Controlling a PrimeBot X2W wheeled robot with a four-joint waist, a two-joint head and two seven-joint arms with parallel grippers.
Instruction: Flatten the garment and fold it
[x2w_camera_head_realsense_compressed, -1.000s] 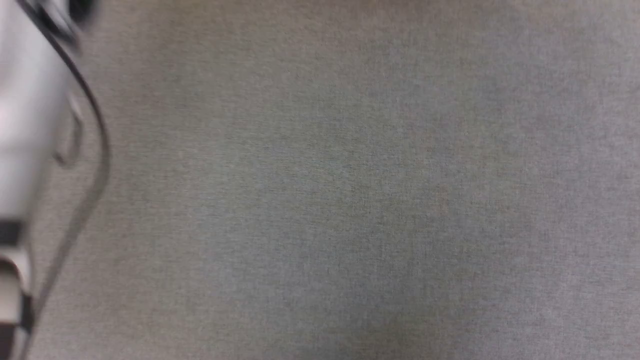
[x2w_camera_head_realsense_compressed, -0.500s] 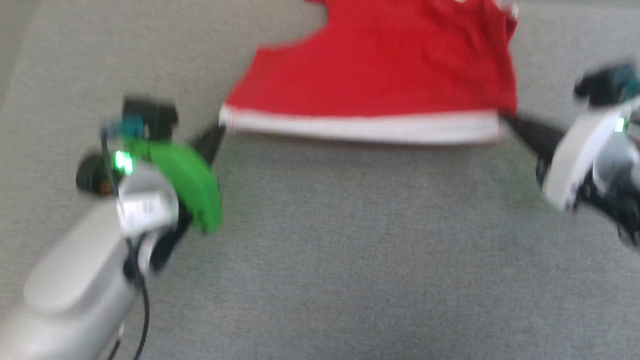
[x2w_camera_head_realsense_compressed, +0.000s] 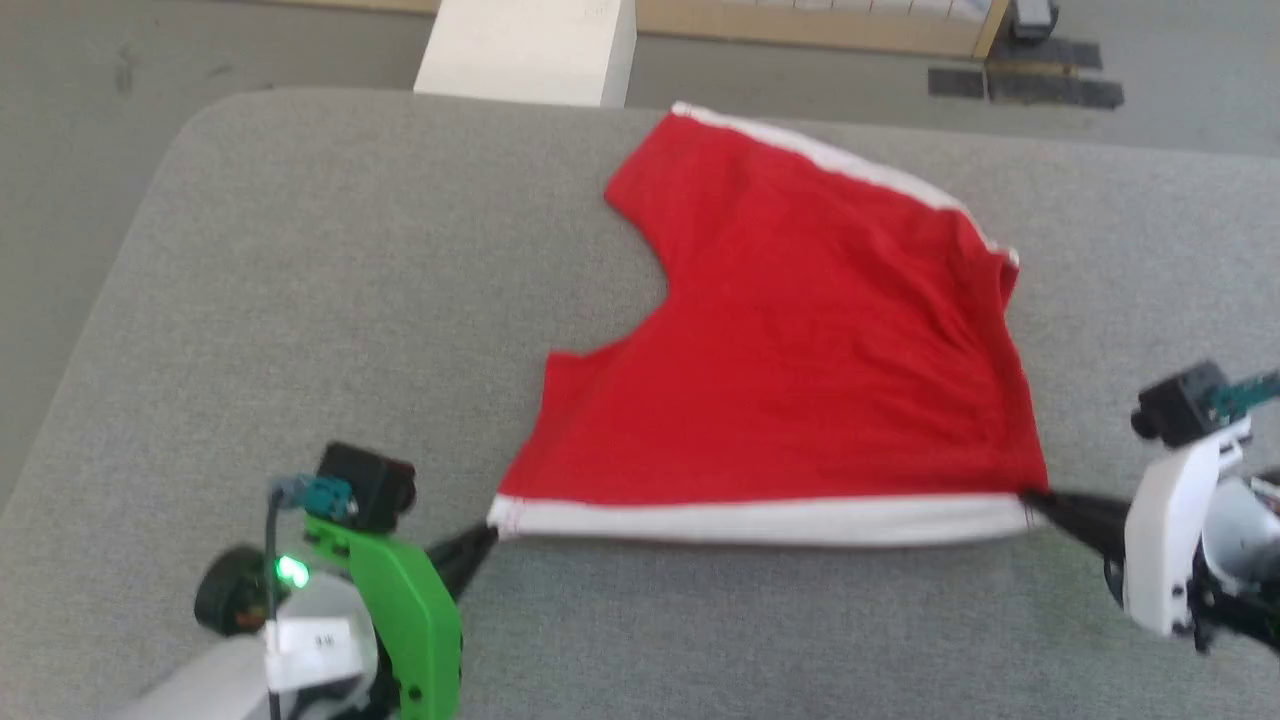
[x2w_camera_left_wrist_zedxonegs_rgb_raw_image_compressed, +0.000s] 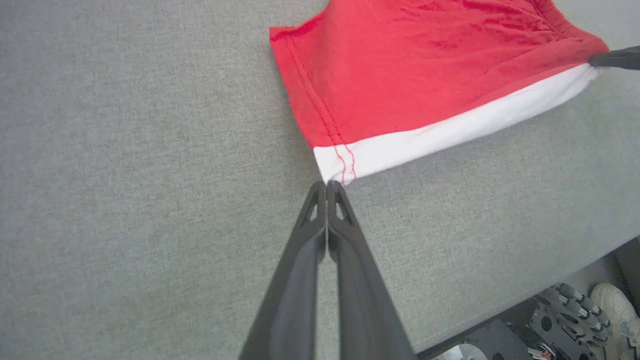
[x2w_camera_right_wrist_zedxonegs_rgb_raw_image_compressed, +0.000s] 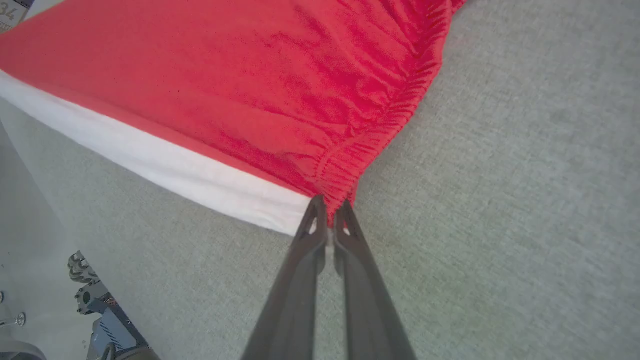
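The garment (x2w_camera_head_realsense_compressed: 800, 350), bright red shorts, lies spread on the grey table (x2w_camera_head_realsense_compressed: 300, 300). One white side stripe runs along its near edge and the other along the far edge. My left gripper (x2w_camera_head_realsense_compressed: 487, 537) is shut on the near stripe's left corner, at the leg hem. In the left wrist view the gripper (x2w_camera_left_wrist_zedxonegs_rgb_raw_image_compressed: 327, 185) pinches that white corner of the garment (x2w_camera_left_wrist_zedxonegs_rgb_raw_image_compressed: 400, 75). My right gripper (x2w_camera_head_realsense_compressed: 1030, 500) is shut on the stripe's right end. In the right wrist view the gripper (x2w_camera_right_wrist_zedxonegs_rgb_raw_image_compressed: 328, 207) nips the gathered waistband corner of the garment (x2w_camera_right_wrist_zedxonegs_rgb_raw_image_compressed: 225, 75). The near edge is stretched straight between them.
A white box (x2w_camera_head_realsense_compressed: 525, 50) and a wooden board (x2w_camera_head_realsense_compressed: 800, 25) stand on the floor beyond the table's far edge. The left wrist view shows the table's near edge, with robot base parts and a white shoe (x2w_camera_left_wrist_zedxonegs_rgb_raw_image_compressed: 612, 305) below it.
The head camera has swung: a second ago it showed grey cloth and a pale forearm, now the whole garment. Both grippers have held the ends of the white edge for a few seconds.
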